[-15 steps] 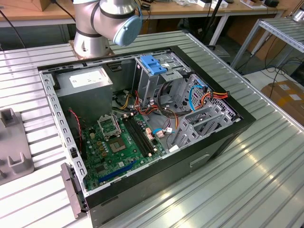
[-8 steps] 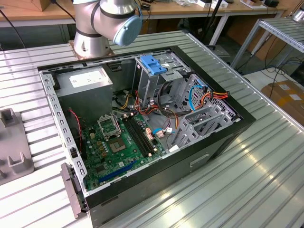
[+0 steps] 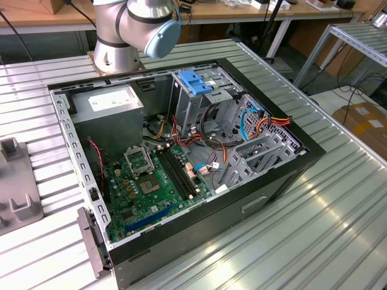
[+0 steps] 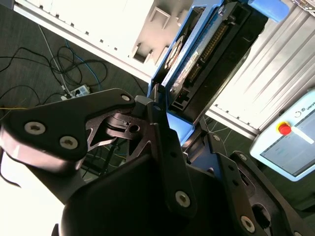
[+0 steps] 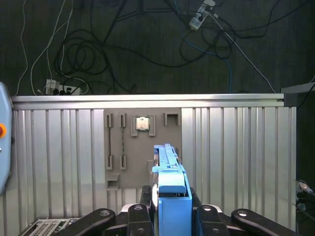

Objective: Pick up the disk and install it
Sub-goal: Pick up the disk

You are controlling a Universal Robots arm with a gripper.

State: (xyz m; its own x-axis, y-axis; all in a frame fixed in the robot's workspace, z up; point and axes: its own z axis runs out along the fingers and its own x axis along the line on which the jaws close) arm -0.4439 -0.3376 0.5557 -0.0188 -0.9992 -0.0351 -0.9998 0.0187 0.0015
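Gripper: in both wrist views the gripper (image 5: 172, 202) is closed on the disk (image 5: 170, 167), with a black finger (image 5: 145, 204) pressed against each broad side at its near end.
Disk, place: it is held off the ribbed metal table (image 5: 236, 157), touching nothing but the fingers. Its free end is seen against a grey fixture plate (image 5: 114, 147) that lies on the table and carries a small chip (image 5: 142, 123).
Disk, long axis: it runs straight out from the gripper, in line with the fingers.
Disk, facing: it stands on edge. In the first wrist view a narrow side with a bright blue rail (image 5: 172, 189) faces the camera. In the second wrist view the disk (image 4: 206, 54) shows its dark underside and a connector strip (image 4: 209, 49).
Arm: its grey base (image 3: 133, 24) stands behind the open computer case (image 3: 290, 175) in the exterior view.
Case: it lies on its side with the green motherboard (image 3: 151, 187) exposed, and a blue bracket (image 3: 196, 81) sits on the tall drive bay (image 3: 190, 106).
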